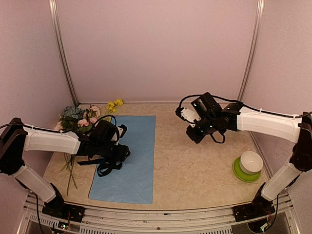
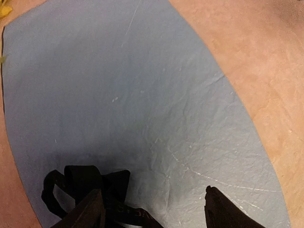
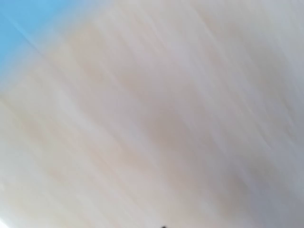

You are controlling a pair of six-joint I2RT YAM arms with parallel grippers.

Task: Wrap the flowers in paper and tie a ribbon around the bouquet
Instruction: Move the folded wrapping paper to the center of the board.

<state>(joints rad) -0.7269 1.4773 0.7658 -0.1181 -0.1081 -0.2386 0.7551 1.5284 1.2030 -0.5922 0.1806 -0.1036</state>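
The flowers (image 1: 78,117) lie along the left edge of the table (image 1: 195,165). Their pink, blue-green and leafy heads are bunched towards the far left corner and a yellow sprig pokes out beyond them. The thin green stems run back towards the near edge, partly hidden under the left arm.

The left gripper (image 2: 153,194) hangs over the paper (image 1: 127,161) with its fingers (image 2: 90,211) standing apart and part of the ribbon between them. Only their dark tips show, cut off by the bottom of the wrist view. The ribbon (image 2: 78,183) is a floppy black tangle of loops lying on the paper's left part, against one finger. Its pale lettering is too small to read.

The paper is a flat, light blue rectangle, finely creased, in the table's left half.

The right gripper (image 1: 194,132) hovers above bare, speckled beige table, right of the paper. Its wrist view is a blur, so I cannot tell how its jaws stand.

Near the right edge, a white bowl (image 1: 251,162) sits on a round green plate (image 1: 242,176).
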